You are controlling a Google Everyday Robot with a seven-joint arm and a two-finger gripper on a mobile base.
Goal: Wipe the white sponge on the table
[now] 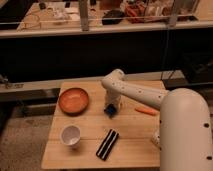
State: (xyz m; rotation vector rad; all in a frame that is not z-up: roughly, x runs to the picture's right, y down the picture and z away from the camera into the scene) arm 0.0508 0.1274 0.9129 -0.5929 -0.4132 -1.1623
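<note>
Our tool (110,108), showing a small blue patch at its tip, hangs from the smooth, rounded white arm (131,91) right down at the pale tan plank-topped counter (135,137), near its middle. We cannot tell how far it is open or whether it grips anything. Beside it on the left sits a round orange-brown bowl (74,100); a slim orange stick (146,110) lies to its right. Nearer the front stand a white round cup (70,135) and a flat black bar with a white stripe (107,144).

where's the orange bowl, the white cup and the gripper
orange bowl (74,100): camera view, middle of its inside
white cup (70,135): camera view, its open mouth
gripper (110,108): camera view, its tip, low beside the bowl
</note>
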